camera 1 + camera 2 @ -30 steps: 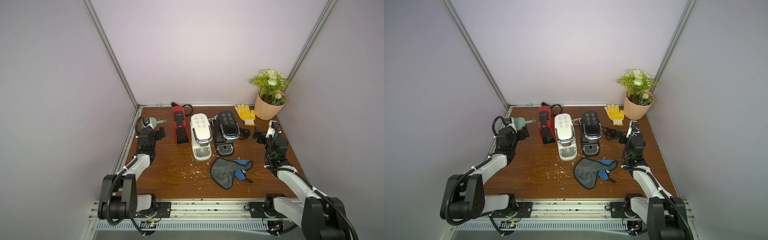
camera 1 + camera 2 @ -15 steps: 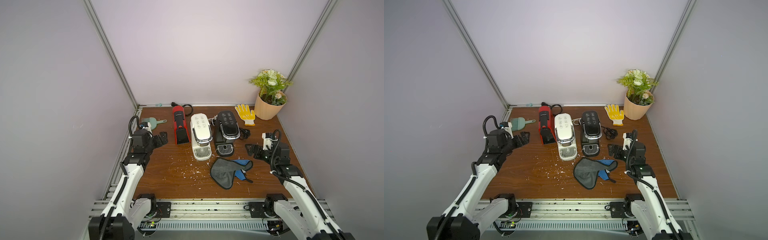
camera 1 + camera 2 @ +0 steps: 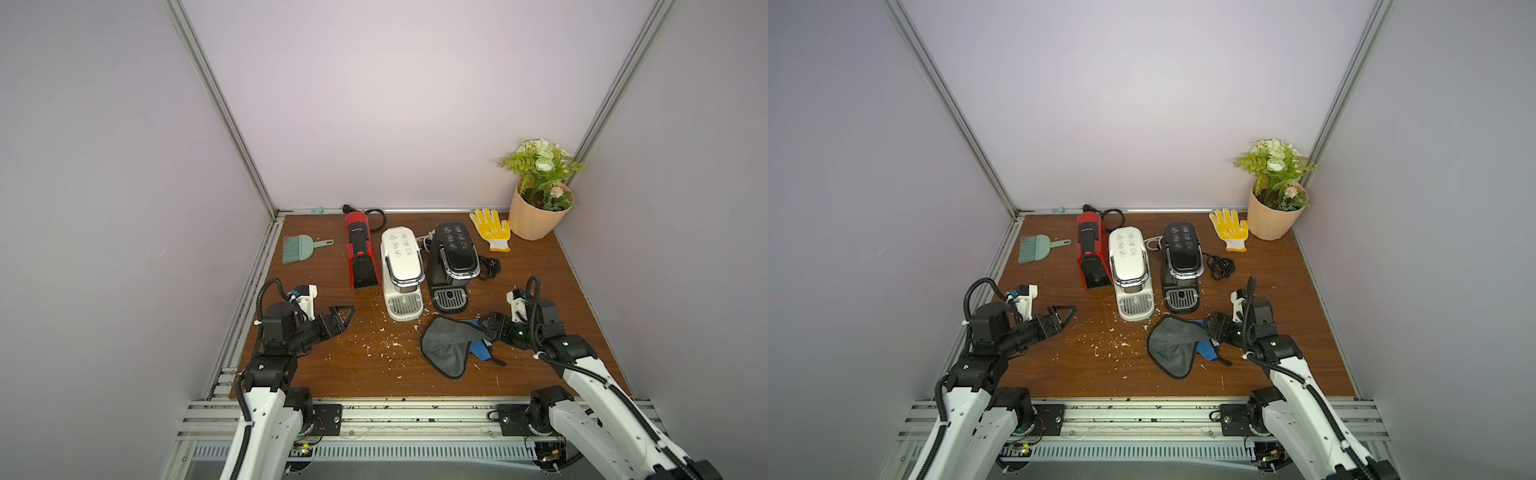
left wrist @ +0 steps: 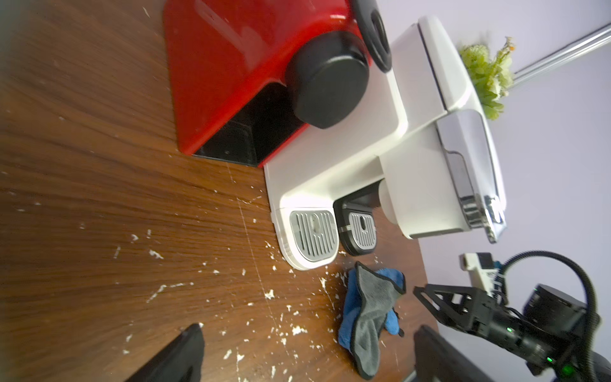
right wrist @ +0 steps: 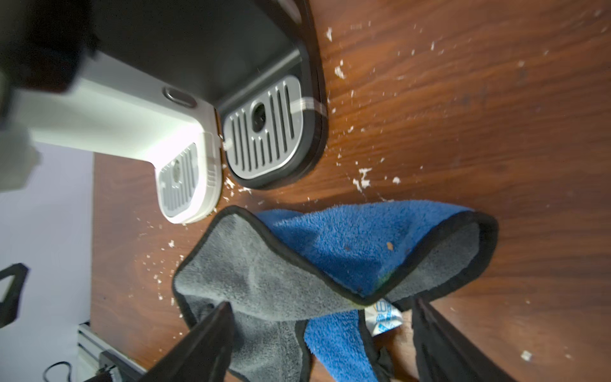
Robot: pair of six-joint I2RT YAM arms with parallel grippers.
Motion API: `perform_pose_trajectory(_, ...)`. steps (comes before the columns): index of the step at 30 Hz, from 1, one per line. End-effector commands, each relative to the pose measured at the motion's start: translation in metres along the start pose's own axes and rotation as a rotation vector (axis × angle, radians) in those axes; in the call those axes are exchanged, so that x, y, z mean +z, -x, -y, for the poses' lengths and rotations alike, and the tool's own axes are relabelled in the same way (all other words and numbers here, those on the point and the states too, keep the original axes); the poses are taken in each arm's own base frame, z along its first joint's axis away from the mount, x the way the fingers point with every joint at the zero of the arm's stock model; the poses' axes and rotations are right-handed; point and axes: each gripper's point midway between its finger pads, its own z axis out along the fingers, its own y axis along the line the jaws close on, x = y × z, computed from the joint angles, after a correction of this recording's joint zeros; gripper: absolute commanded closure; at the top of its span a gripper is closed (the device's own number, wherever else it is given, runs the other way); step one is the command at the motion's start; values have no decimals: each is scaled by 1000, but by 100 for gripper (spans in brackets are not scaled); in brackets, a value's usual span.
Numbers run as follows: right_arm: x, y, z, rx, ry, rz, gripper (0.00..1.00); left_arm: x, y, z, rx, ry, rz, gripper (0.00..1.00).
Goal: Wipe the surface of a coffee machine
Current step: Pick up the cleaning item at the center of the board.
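Observation:
Three coffee machines stand side by side at the back of the table: red [image 3: 359,249], white [image 3: 401,274] and black [image 3: 453,262]. In front of the black one lies a crumpled grey and blue cloth [image 3: 451,343] [image 5: 264,274]. My right gripper [image 3: 484,328] [image 5: 320,304] is low at the cloth's right edge, open, its two fingers hovering above the cloth, not yet around it. At the front left, my left gripper [image 3: 343,318] [image 4: 307,334] is open and empty above bare wood, pointing toward the white machine [image 4: 363,132].
White crumbs [image 3: 386,345] are scattered on the wooden table in front of the machines. A green hand brush [image 3: 301,249] lies at the back left. A yellow glove [image 3: 492,228], a potted plant [image 3: 538,212] and a black power cord [image 3: 488,266] sit at the back right.
Both arms have swung from the back of the table toward the front. The right gripper came down to above the cloth's edge, not yet touching it, and its jaws have narrowed slightly. The left gripper stays wide open.

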Motion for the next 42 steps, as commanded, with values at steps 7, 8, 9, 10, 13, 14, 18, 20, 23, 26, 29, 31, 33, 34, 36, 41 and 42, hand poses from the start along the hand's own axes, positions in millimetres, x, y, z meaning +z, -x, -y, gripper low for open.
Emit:
perform_pose_trajectory(7,27,-10,-7,-65,-159,-39,14,18,-63,23,2,-55,-213,1)
perform_pose_trajectory(8,31,-13,-11,-80,-162,-50,14,23,-72,25,9,-57,-235,1)
perform_pose_trajectory(9,35,-17,-16,-94,-163,-60,14,28,-82,28,11,-62,-255,1)
perform_pose_trajectory(10,39,-20,-19,-105,-167,-64,15,33,-90,33,21,-77,-271,1)
perform_pose_trajectory(13,49,-27,-28,-150,-188,-70,20,48,-113,45,60,-84,-324,0)
perform_pose_trajectory(14,52,-28,-31,-164,-191,-68,24,52,-117,49,86,-77,-343,0)
perform_pose_trajectory(18,57,-30,-33,-169,-172,-63,51,67,-123,63,173,-63,-391,0)
perform_pose_trajectory(20,56,-31,-37,-172,-152,-64,75,75,-122,69,195,-82,-392,0)
perform_pose_trajectory(23,44,-25,-51,-186,-87,-37,86,82,-116,79,228,-84,-392,0)
perform_pose_trajectory(26,22,-14,-75,-223,1,-1,88,87,-110,94,240,-114,-391,0)
perform_pose_trajectory(29,-5,-7,-104,-243,119,17,88,87,-99,114,250,-154,-369,0)
perform_pose_trajectory(31,-21,-6,-125,-257,214,15,87,84,-93,131,245,-208,-361,0)
perform_pose_trajectory(33,-38,-5,-146,-266,311,12,86,80,-86,148,234,-257,-348,0)
perform_pose_trajectory(34,-48,-4,-157,-272,360,14,86,78,-83,157,225,-285,-343,0)
perform_pose_trajectory(36,-64,1,-175,-283,438,30,85,72,-77,173,206,-337,-330,0)
perform_pose_trajectory(41,-94,3,-222,-339,646,3,84,63,-63,213,161,-454,-324,0)
perform_pose_trajectory(42,-98,2,-230,-350,681,-11,84,64,-61,218,154,-459,-329,0)
